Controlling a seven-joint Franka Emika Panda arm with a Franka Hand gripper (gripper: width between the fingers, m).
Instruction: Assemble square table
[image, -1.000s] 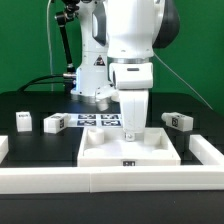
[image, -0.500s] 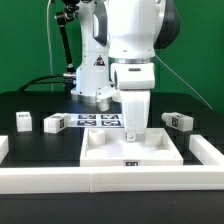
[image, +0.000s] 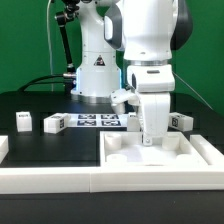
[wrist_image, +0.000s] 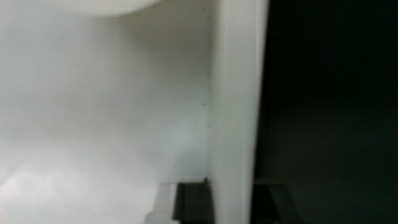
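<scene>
White robot arm with its claw (image: 150, 138) down on a square tabletop (image: 178, 153) at the exterior view's right.

Claw pinching the tray-like top's far rim (wrist_image: 237, 100); in the wrist view, dark fingertips (wrist_image: 192, 203) sitting to either side of that upright white wall. Tabletop lying flat on the black table (image: 40, 145), just behind a long white border rail (image: 60, 180). Two small leg blocks (image: 23, 121) (image: 54, 123) standing well apart from it at the exterior view's left, a third (image: 181, 121) just behind it at the right. Marker board (image: 98, 121) lying flat between them, near the arm's base.
</scene>
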